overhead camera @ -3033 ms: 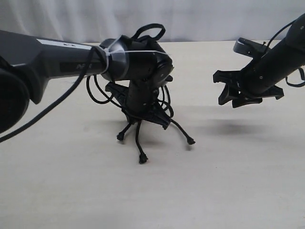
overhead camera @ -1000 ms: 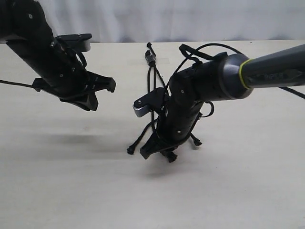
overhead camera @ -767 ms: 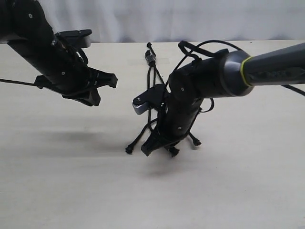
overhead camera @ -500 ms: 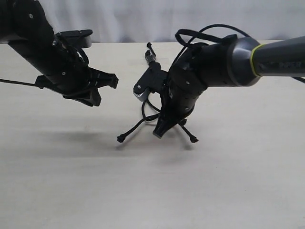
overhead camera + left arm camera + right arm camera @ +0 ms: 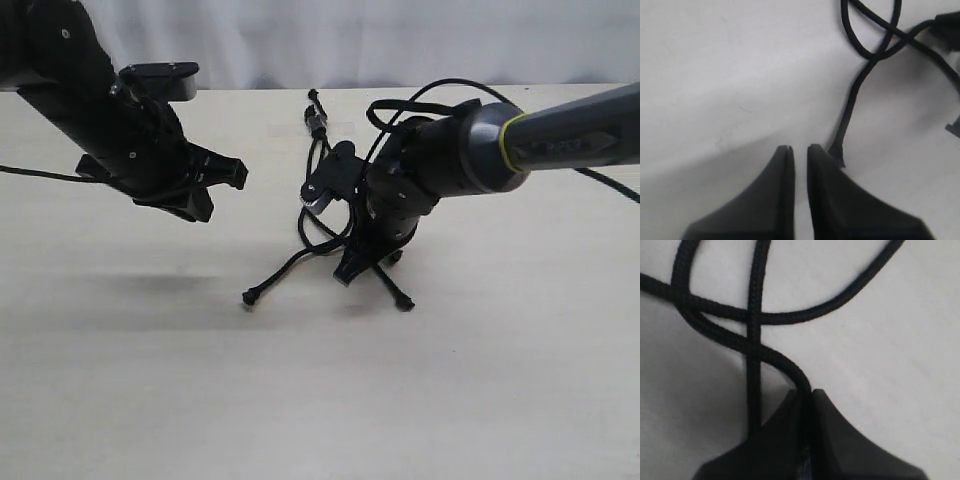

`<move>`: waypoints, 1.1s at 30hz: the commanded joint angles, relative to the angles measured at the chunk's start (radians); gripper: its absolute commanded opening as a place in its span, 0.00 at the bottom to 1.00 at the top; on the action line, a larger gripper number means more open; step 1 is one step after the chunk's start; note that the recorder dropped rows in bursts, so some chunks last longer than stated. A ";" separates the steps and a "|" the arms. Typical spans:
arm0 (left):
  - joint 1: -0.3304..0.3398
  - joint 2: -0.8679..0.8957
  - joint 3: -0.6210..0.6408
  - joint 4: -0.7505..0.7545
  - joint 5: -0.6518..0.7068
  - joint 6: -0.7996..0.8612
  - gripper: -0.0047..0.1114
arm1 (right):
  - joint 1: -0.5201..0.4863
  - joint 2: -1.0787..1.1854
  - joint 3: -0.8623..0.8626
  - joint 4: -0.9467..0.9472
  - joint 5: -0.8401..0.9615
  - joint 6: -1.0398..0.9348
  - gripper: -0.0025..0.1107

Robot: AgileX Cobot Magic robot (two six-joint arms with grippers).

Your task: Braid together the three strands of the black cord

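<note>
The black cord (image 5: 318, 122) has its knotted end at the far middle of the table. Its three strands run toward the front. One strand (image 5: 280, 272) ends at the left front, another strand (image 5: 392, 290) at the right front. My right gripper (image 5: 348, 274) is a little above the table, just right of the crossing, and hides the third there. In the right wrist view my right gripper (image 5: 806, 392) is shut on a strand (image 5: 765, 352) that crosses the two others. My left gripper (image 5: 222, 188) hovers to the left, apart from the cord. In the left wrist view my left gripper (image 5: 800, 148) is shut and empty, beside a strand tip (image 5: 837, 150).
The pale table (image 5: 320, 400) stretches toward the front. The right arm's glossy cables (image 5: 420, 100) loop above its wrist. A white curtain (image 5: 400, 40) hangs behind the table.
Three seconds ago the left arm was on the cord; it is now back at the left. The right arm came in, gripped a strand and drew it back from the front.
</note>
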 commanded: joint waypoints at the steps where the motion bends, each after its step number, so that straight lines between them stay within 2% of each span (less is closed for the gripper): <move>1: -0.002 0.023 0.037 -0.006 -0.070 0.007 0.12 | -0.005 0.015 0.001 0.096 0.015 0.012 0.06; 4: -0.011 0.059 0.050 -0.053 -0.081 0.007 0.12 | -0.005 0.013 0.015 0.128 0.024 0.003 0.06; 7: -0.052 0.096 0.050 -0.053 -0.120 0.007 0.12 | -0.005 0.013 0.034 0.201 0.044 -0.045 0.06; 10: -0.119 0.182 0.050 -0.044 -0.199 -0.058 0.12 | -0.005 -0.005 0.059 0.434 0.069 -0.210 0.06; 12: -0.122 0.216 0.050 -0.046 -0.247 -0.097 0.12 | -0.005 -0.033 0.081 0.548 0.075 -0.291 0.06; 17: -0.137 0.252 0.050 -0.059 -0.238 -0.127 0.12 | -0.005 -0.075 0.161 0.564 0.064 -0.286 0.06; 23: -0.251 0.253 0.057 -0.090 -0.268 -0.196 0.12 | -0.005 -0.075 0.178 0.611 0.034 -0.278 0.06; 25: -0.269 0.253 0.057 -0.097 -0.276 -0.220 0.12 | -0.005 -0.075 0.178 0.611 0.035 -0.258 0.06; 29: -0.269 0.253 0.057 -0.099 -0.268 -0.224 0.12 | -0.005 -0.077 0.178 0.611 0.035 -0.240 0.16; 33: -0.253 0.224 0.054 -0.097 -0.241 -0.224 0.12 | -0.005 -0.114 0.178 0.611 0.046 -0.230 0.31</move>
